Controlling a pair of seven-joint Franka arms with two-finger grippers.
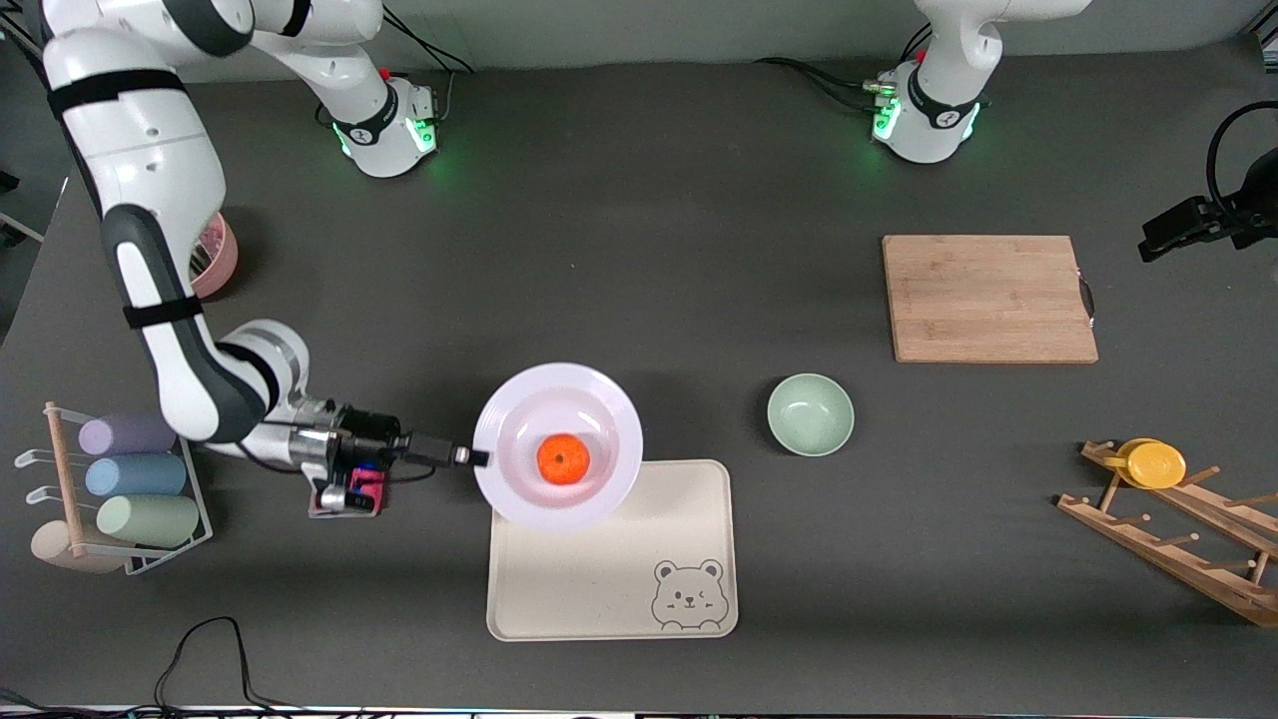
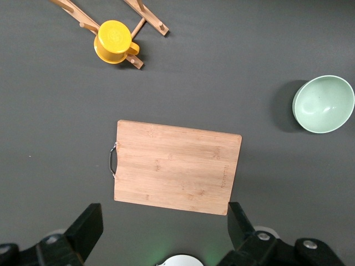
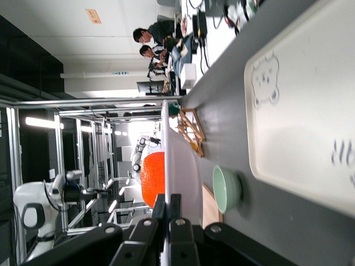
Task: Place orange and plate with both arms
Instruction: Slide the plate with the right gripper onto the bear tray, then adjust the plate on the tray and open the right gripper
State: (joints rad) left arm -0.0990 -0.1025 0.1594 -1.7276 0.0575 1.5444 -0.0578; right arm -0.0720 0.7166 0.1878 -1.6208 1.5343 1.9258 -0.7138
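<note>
The pale plate [image 1: 557, 444] carries the orange [image 1: 563, 458] at its middle. My right gripper [image 1: 477, 457] is shut on the plate's rim at the right arm's end and holds the plate level over the corner of the beige bear tray [image 1: 611, 559]. In the right wrist view the fingers [image 3: 167, 204] pinch the plate's edge [image 3: 180, 160], with the orange [image 3: 152, 177] on it. My left gripper [image 2: 163, 215] is open and empty, high over the table near the wooden cutting board [image 2: 176, 174].
A mint-green bowl [image 1: 810, 413] stands between the tray and the cutting board [image 1: 988, 298]. A wooden rack with a yellow cup [image 1: 1156, 464] is at the left arm's end. A cup rack [image 1: 130, 479] and a pink bowl [image 1: 215, 258] are at the right arm's end.
</note>
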